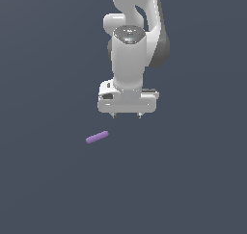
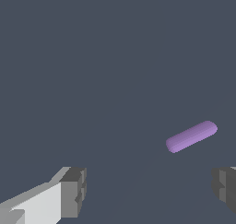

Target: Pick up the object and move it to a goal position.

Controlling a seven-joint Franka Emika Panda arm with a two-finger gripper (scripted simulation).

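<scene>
A wide, flat, dark grey counter [image 1: 43, 189], bare and plain. Above it, one big white arm [image 1: 129, 50], reaching straight down. At the arm's end, the claw [image 1: 127, 115], pointing down, two short fingertips [image 1: 114, 115] spread well apart, nothing held between them (plainly shown in the wrist view, with one dark pad at each side and bare counter in the gap). Smallest of all, the purple rod [image 1: 97, 137], lying flat on the counter, a bit tilted, off to the exterior view's left of the claw and nearer the camera. Not touching the claw, just near it. In the wrist view, the rod [image 2: 191, 136] close to one finger pad [image 2: 225, 187] but outside the gap, and lying at a slant to it.

Step in hand, most likely: getting the claw lined up over the rod, before any grab. No pick-up yet.

Next move, as a guess: slide over until the rod sits in the middle of the gap, maybe turn the wrist so the pads meet the rod's long sides, then go down and squeeze. No goal spot showing in either view, so no telling where to carry it.
</scene>
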